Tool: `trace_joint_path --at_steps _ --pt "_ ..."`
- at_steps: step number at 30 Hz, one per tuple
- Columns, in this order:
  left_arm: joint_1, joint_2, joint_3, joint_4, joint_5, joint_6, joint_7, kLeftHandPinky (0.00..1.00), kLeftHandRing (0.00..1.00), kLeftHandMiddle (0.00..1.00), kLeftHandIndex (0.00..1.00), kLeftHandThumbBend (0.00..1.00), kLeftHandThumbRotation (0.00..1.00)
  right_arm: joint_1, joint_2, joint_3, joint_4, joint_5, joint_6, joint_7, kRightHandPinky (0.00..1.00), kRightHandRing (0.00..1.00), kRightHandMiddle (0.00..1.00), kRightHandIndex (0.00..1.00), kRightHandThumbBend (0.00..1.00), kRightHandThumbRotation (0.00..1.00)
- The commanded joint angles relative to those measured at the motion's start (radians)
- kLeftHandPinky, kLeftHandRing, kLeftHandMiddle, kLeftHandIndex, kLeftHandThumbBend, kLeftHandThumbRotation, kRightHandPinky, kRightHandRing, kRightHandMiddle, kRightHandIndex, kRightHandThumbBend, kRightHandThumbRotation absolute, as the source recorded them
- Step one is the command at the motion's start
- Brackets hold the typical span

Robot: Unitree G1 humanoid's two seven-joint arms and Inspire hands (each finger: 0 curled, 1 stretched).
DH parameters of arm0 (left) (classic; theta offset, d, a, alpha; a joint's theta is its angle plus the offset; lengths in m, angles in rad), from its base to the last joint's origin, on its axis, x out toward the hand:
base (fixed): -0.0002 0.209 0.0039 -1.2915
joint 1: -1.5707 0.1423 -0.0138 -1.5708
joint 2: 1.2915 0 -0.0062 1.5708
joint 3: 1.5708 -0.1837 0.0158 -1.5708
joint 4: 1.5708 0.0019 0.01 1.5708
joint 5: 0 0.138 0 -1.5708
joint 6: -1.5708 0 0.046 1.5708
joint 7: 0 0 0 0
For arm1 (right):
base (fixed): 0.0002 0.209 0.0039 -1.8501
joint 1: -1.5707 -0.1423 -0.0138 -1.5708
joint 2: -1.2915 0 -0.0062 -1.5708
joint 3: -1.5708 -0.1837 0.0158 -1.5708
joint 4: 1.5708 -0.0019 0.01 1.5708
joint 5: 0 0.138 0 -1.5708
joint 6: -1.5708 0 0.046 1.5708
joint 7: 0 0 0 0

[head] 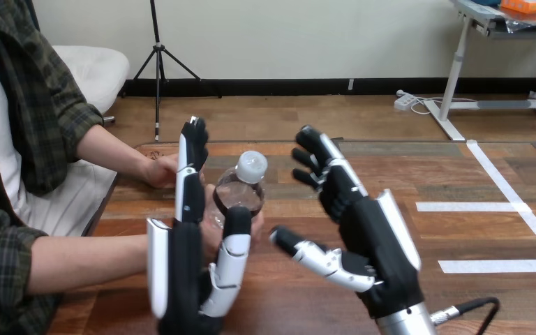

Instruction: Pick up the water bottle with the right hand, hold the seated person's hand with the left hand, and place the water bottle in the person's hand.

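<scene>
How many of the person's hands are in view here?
2. One hand rests at the table's far left; the other hand is mostly hidden behind the left robot hand, by the water bottle.

Here's the wooden table (391, 174), dark planks running side to side across the view. White tape strips (471, 206) are stuck flat on its right part: two level bars and one long slanted line. At the far left corner, the person's farther hand (159, 171) rests on the top, loosely curled.

Head-mounted view, facing forward and down, close over the wooden table (419, 174)
</scene>
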State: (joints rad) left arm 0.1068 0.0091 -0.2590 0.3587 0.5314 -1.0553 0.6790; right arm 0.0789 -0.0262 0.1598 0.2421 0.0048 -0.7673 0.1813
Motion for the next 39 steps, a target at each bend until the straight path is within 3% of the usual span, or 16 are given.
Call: trace_joint_path --at_steps 1,9,19,32,39 --pt "-0.015 -0.052 0.034 0.004 0.077 -0.04 0.065 0.94 0.94 0.97 1.0 0.45 1.0 -0.022 0.033 -0.027 0.005 0.003 -0.064 -0.037 0.89 0.93 0.95 0.95 0.58 0.46" --pt "0.006 -0.103 0.025 0.006 0.154 -0.077 0.14 0.88 0.92 0.97 1.0 0.42 1.0 -0.011 0.058 -0.05 0.034 -0.019 -0.118 -0.097 0.84 0.91 0.94 0.93 0.46 0.59" --pt "0.021 -0.132 -0.001 -0.004 0.17 -0.095 0.175 0.88 0.91 0.96 1.0 0.42 1.0 0.015 0.082 -0.047 0.025 0.012 -0.12 -0.121 0.81 0.9 0.93 0.91 0.37 0.67" --pt "0.05 -0.15 -0.02 -0.05 0.196 -0.079 0.189 0.86 0.88 0.94 1.0 0.5 1.0 0.024 0.107 -0.062 0.033 -0.007 -0.142 -0.163 0.78 0.88 0.91 0.9 0.33 0.8" --pt "0.04 -0.141 -0.018 -0.045 0.25 -0.087 0.234 0.83 0.86 0.92 0.99 0.5 1.0 0.032 0.11 -0.058 0.026 -0.008 -0.137 -0.176 0.77 0.88 0.91 0.89 0.35 0.88"
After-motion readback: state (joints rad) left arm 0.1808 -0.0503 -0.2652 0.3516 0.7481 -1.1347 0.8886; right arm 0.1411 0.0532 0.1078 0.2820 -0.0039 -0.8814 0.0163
